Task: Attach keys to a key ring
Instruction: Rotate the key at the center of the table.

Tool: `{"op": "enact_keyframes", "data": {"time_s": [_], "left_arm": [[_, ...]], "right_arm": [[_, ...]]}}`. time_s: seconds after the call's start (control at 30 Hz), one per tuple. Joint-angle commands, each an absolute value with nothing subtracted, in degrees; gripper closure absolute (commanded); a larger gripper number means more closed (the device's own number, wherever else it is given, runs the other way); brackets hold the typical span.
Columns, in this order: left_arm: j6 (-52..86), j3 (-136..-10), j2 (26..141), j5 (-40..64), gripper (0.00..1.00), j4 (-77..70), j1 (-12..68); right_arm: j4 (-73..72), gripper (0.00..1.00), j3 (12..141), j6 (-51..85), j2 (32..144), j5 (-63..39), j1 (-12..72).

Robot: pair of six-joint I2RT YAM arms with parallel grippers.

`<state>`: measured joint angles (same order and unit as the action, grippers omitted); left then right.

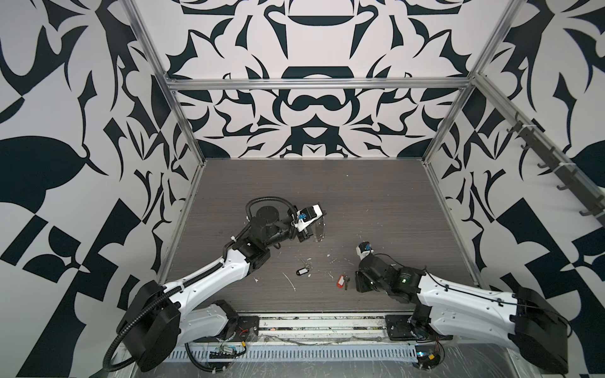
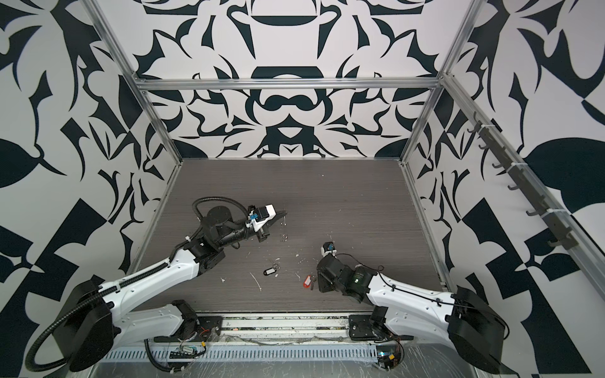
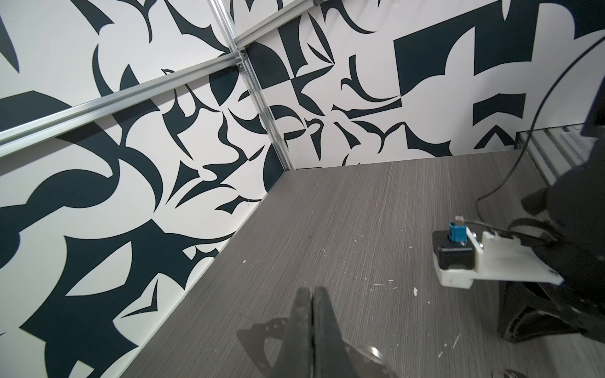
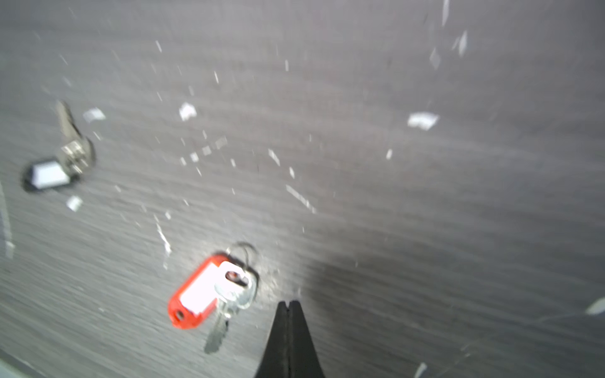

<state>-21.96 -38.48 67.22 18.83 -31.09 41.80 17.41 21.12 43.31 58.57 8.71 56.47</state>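
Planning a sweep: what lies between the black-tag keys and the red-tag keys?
Between the black-tag keys and red-tag keys, only white scraps on bare table; seen in right wrist and both top views.

Even bright light; right wrist view motion-blurred, glare on red-tagged keys [image 4: 235, 288]
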Motion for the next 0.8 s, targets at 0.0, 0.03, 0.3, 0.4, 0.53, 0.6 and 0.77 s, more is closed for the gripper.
{"op": "enact_keyframes", "data": {"time_s": [0.0,0.03,0.3,0.4,0.53,0.6,0.77], "left_arm": [[-21.06,-38.84,65.26,18.92,1.00,-33.98,41.66],[-21.01,-38.70,65.18,18.79,1.00,-33.95,41.70],[-21.18,-38.45,65.43,18.69,1.00,-34.72,41.66],[-21.27,-38.45,65.41,18.39,1.00,-34.79,41.66],[-21.08,-38.42,65.22,16.93,1.00,-34.90,41.66],[-19.99,-38.41,64.91,15.20,1.00,-35.15,41.66],[-18.93,-37.39,63.32,13.28,1.00,-36.45,41.66]], "right_arm": [[16.25,0.98,21.18,45.83,61.09,7.30,59.11],[15.67,0.98,21.45,45.89,62.07,7.29,59.87],[6.42,0.97,25.34,46.48,74.91,7.83,65.29],[2.98,0.97,27.15,47.08,78.41,7.24,65.62],[1.61,0.94,28.93,48.07,80.97,10.49,65.74],[0.15,0.93,29.68,48.16,82.35,13.26,65.59],[-1.09,0.93,31.29,46.92,85.27,16.23,64.89]]}}
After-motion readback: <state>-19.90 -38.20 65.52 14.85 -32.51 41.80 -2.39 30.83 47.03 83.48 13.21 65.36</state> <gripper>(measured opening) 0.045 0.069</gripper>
